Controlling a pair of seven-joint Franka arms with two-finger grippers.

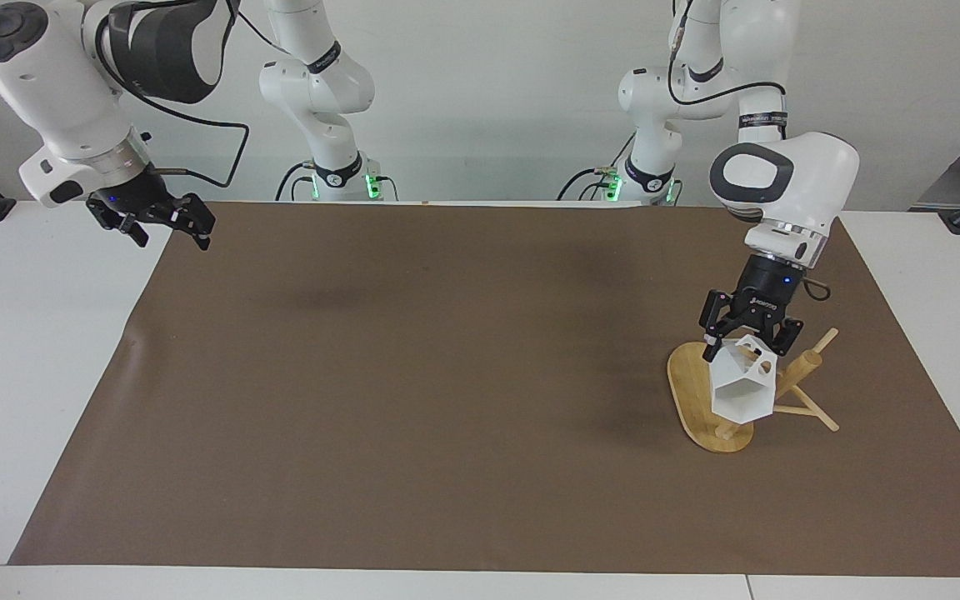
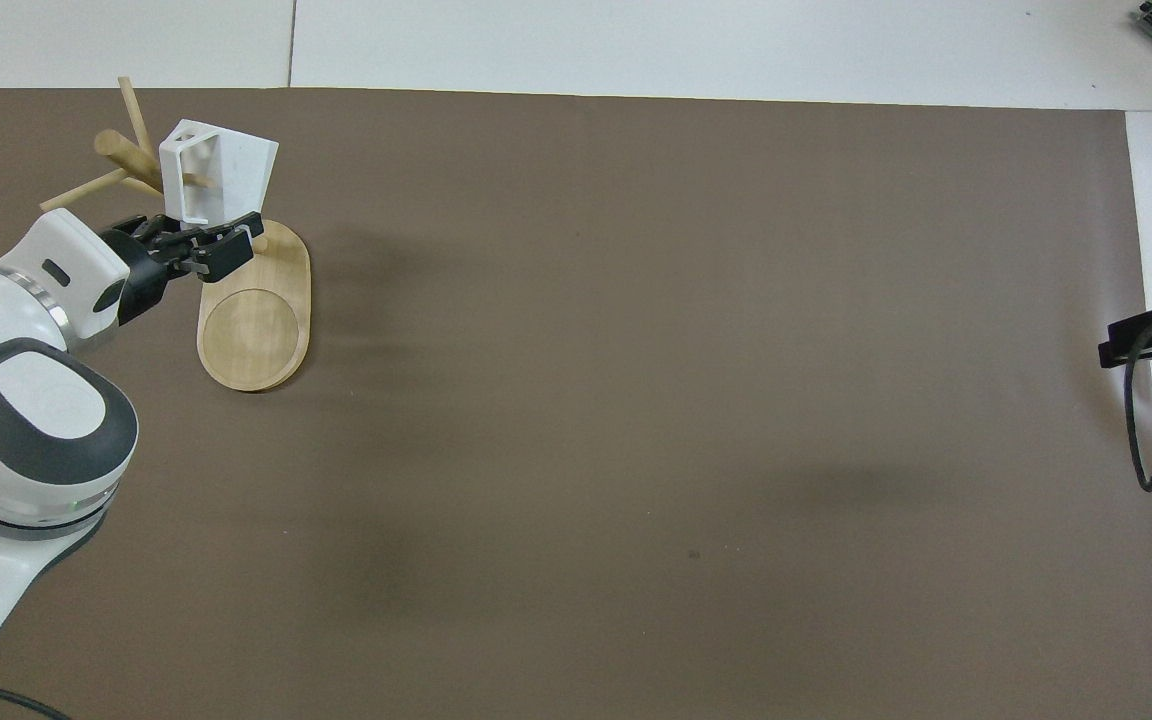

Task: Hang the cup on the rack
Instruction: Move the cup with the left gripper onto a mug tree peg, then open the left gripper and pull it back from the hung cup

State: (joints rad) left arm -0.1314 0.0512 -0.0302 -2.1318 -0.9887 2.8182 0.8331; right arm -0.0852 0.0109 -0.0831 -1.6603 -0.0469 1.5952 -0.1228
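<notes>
The white faceted cup [image 1: 742, 390] hangs tilted in my left gripper [image 1: 748, 340], which is shut on its upper edge over the rack. The bamboo rack's oval base [image 1: 691, 392] lies at the left arm's end of the mat, and its post [image 1: 798, 369] leans with thin pegs sticking out. A peg passes through the hole in the cup's handle. In the overhead view the cup [image 2: 226, 172] sits against the post [image 2: 121, 152], with the left gripper [image 2: 198, 250] over the base [image 2: 256, 325]. My right gripper [image 1: 162, 227] is open and empty, raised over the mat's edge at the right arm's end.
A brown mat [image 1: 447, 375] covers most of the white table [image 1: 22, 350]. The right gripper's tip and cable [image 2: 1151, 345] show at the mat's edge in the overhead view.
</notes>
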